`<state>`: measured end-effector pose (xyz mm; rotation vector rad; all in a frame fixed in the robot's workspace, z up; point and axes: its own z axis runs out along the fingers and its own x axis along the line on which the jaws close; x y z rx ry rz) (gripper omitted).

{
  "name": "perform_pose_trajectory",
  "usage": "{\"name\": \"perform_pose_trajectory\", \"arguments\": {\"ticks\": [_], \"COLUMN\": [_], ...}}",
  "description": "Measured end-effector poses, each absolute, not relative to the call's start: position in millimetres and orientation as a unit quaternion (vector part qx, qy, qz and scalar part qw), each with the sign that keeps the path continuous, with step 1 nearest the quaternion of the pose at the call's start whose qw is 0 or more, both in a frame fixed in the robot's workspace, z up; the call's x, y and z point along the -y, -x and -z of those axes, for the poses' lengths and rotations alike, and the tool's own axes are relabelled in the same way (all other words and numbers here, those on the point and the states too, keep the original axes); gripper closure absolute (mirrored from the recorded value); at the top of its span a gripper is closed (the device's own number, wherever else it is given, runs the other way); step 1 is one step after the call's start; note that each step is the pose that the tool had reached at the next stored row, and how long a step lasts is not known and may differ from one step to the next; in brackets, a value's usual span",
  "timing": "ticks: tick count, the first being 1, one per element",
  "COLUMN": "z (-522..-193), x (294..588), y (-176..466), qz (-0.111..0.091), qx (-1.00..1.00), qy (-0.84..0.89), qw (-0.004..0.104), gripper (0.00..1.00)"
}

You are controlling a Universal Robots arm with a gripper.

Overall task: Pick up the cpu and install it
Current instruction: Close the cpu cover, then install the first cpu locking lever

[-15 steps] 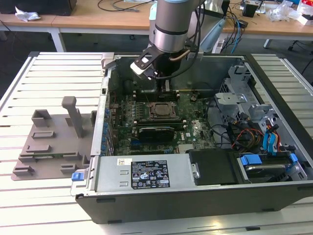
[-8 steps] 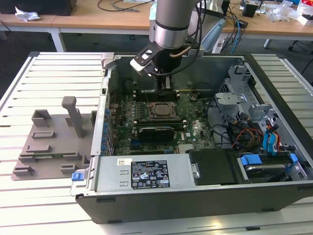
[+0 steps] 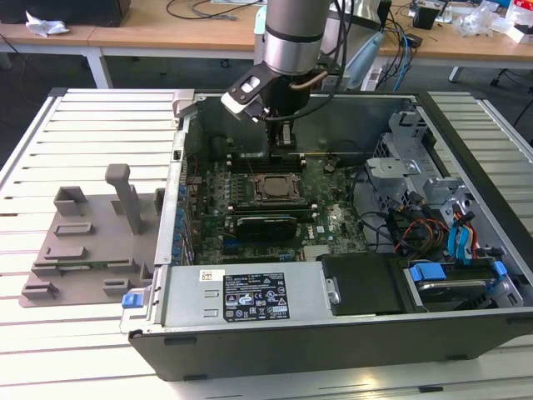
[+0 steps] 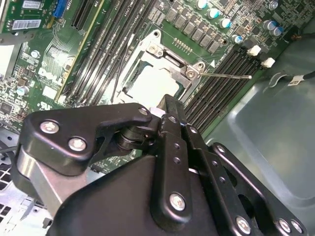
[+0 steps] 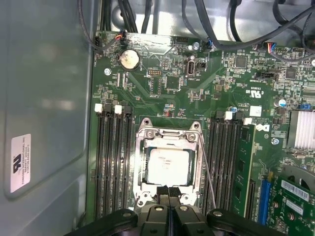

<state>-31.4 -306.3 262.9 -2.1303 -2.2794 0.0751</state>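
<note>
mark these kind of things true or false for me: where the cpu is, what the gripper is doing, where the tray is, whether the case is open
1. The cpu lies inside the socket frame on the motherboard. True.
2. The gripper holds the cpu in the air above the case. False: the cpu sits in the socket, and the gripper, shut, hangs at the frame's edge.
3. The grey plastic tray lies outside the computer case, on the exterior view's left. True.
4. A side panel covers the computer case. False: the case is open and the motherboard is exposed.
</note>
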Motion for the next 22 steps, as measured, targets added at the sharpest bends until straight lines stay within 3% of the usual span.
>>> {"name": "perform_pose_trajectory", "arguments": {"ticks": [22], "z": [-276.6], "x": [306.4], "y": [31.4], "qz": [-0.024], "qx": [0.734], "qy": [0.678], "qw": [0.010], "gripper": [0.89]}}
